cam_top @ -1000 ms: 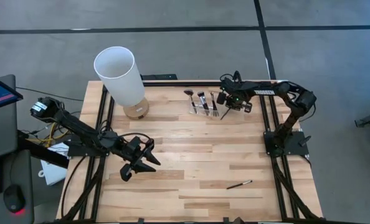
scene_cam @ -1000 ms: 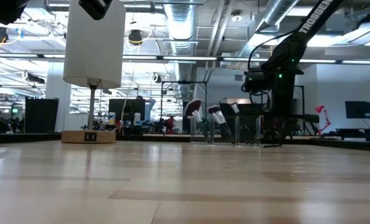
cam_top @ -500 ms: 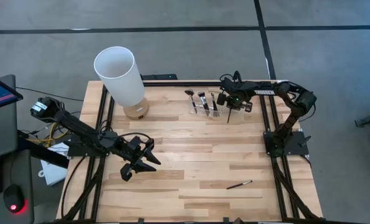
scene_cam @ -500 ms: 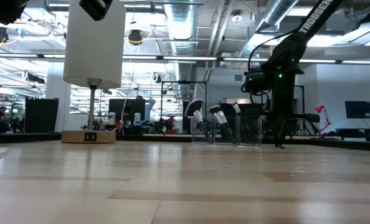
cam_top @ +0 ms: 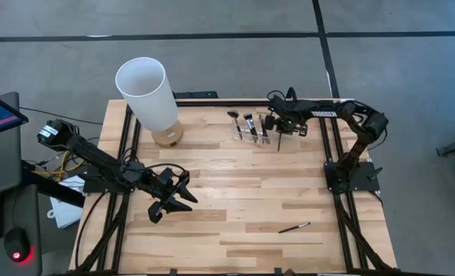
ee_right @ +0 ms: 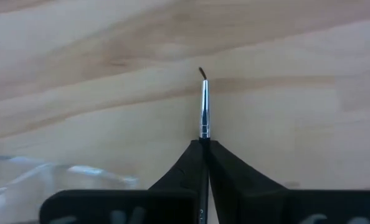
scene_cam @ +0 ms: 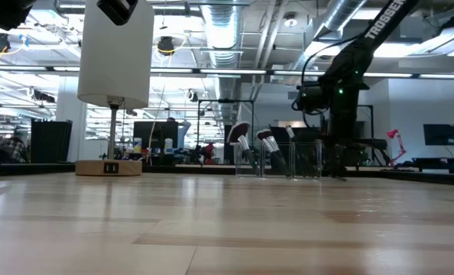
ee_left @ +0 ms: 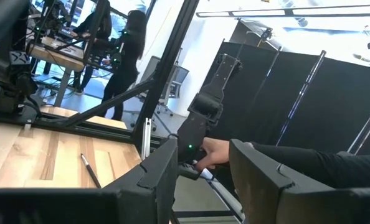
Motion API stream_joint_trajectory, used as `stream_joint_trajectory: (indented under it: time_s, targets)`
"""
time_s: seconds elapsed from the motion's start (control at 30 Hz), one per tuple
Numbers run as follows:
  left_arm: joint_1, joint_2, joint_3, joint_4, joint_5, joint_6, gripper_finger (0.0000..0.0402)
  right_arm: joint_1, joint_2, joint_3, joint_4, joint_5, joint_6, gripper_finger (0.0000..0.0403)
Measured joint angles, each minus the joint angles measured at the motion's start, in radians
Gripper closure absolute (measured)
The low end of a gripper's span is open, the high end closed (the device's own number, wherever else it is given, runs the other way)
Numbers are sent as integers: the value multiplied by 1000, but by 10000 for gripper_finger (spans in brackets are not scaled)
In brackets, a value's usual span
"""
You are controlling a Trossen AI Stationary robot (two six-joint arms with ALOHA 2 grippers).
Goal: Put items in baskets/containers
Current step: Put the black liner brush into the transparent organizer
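My right gripper [cam_top: 279, 126] stands at the table's far right, just right of the clear holder [cam_top: 252, 132]. It points steeply down and is shut on a thin brush [ee_right: 203, 112] with a silver ferrule and a small dark tip. Several brushes [scene_cam: 267, 147] stand in the holder, bristles up. One more brush [cam_top: 294, 227] lies flat on the wood near the front right. My left gripper [cam_top: 184, 198] hovers open over the table's left part, with nothing between its fingers [ee_left: 163, 171]. My right gripper pinches the brush's handle just behind the silver ferrule [ee_right: 203, 135] between its two fingertips. The fingers come from above and lie across the brush. The brush sticks out sideways from them with its dark tip [ee_right: 202, 73] toward the table's back. Whether the tip touches the table I cannot tell.
A tall white cylinder on a wooden base [cam_top: 147, 92] stands at the far left. The holder's clear wall [ee_right: 42, 171] is close beside my right gripper. Bare wood lies across the table's middle. People [ee_left: 126, 56] stand in the room beyond the table.
My right gripper has rolled a little about its own axis and shifted slightly toward the holder, staying at the same height.
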Motion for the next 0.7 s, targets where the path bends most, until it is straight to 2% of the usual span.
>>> stream_joint_trajectory:
  time_s: [0.7]
  targets:
    - [0, 0, 0, 0, -1, 0, 259, 13, -2, 27, -84, 17, -33, 402]
